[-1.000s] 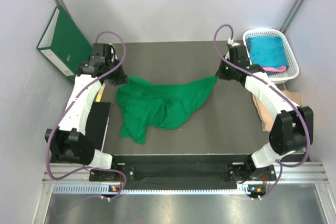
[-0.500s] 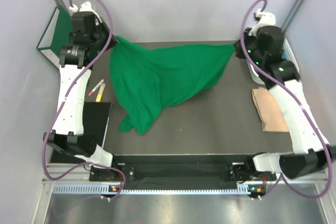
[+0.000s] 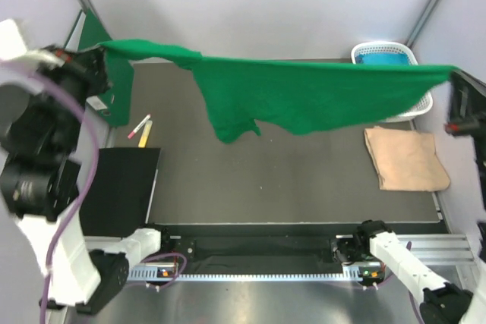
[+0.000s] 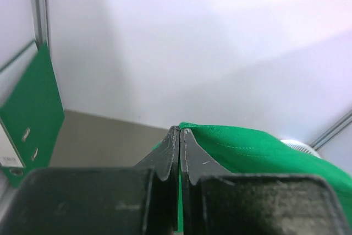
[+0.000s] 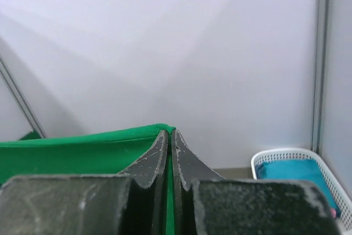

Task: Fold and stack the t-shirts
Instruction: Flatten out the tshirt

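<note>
The bright green t-shirt (image 3: 304,92) hangs stretched high above the table between both arms. My left gripper (image 3: 100,55) is shut on its left corner; the cloth shows beside the jaws in the left wrist view (image 4: 247,147). My right gripper (image 3: 454,75) is shut on its right corner, also seen in the right wrist view (image 5: 82,149). A teal t-shirt (image 3: 383,58) lies in the white basket (image 3: 421,100) at the back right, partly hidden by the green cloth; it also shows in the right wrist view (image 5: 291,171).
A folded tan cloth (image 3: 406,158) lies on the table's right side. A dark green binder (image 3: 91,36) leans at the back left. Two markers (image 3: 141,127) and a black sheet (image 3: 121,187) lie at the left.
Both arms have risen and spread apart, lifting the green t-shirt off the table and pulling it taut in the air.
</note>
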{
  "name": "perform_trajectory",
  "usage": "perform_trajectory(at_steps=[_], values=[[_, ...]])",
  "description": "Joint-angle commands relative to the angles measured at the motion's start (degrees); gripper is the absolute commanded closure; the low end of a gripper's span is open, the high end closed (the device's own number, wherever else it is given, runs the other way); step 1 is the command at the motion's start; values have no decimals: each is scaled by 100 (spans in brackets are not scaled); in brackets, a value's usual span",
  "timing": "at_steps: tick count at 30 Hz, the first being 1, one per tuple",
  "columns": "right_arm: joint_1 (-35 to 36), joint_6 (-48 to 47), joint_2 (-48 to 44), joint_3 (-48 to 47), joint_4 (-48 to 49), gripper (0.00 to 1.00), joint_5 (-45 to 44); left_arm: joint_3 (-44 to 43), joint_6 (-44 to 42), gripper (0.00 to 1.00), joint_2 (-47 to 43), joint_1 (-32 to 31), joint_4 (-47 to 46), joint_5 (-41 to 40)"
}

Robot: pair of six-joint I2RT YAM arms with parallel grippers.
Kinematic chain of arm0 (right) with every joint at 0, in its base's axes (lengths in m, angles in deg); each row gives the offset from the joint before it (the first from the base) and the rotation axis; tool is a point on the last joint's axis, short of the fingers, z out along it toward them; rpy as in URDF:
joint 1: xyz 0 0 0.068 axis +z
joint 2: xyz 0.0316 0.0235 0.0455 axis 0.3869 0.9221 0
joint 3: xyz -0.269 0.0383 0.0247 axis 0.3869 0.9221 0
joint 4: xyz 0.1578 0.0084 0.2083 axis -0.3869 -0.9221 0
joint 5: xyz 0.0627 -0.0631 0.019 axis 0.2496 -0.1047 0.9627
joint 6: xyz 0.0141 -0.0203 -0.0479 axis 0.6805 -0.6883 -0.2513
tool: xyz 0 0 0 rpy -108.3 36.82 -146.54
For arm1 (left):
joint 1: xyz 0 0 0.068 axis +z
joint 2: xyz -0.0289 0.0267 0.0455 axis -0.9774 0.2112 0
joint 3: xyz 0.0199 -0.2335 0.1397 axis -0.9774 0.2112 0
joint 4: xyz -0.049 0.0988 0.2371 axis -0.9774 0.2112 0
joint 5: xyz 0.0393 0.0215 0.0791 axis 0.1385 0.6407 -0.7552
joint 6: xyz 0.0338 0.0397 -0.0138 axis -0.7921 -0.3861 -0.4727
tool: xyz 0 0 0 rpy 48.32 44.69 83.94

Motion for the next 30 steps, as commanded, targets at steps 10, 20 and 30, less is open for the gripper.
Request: perform_trajectory(at_steps=[10, 20, 30], values=[[-33, -247, -739, -235, -341, 100, -588, -528, -481, 100, -642, 9, -339, -143], [-42, -493, -54, 2669, 825, 100, -914, 403, -542, 100, 1657, 9, -619, 929], [-173, -176, 4522, 3152, 2971, 100, -422, 792, -938, 100, 5182, 70, -1403, 824]])
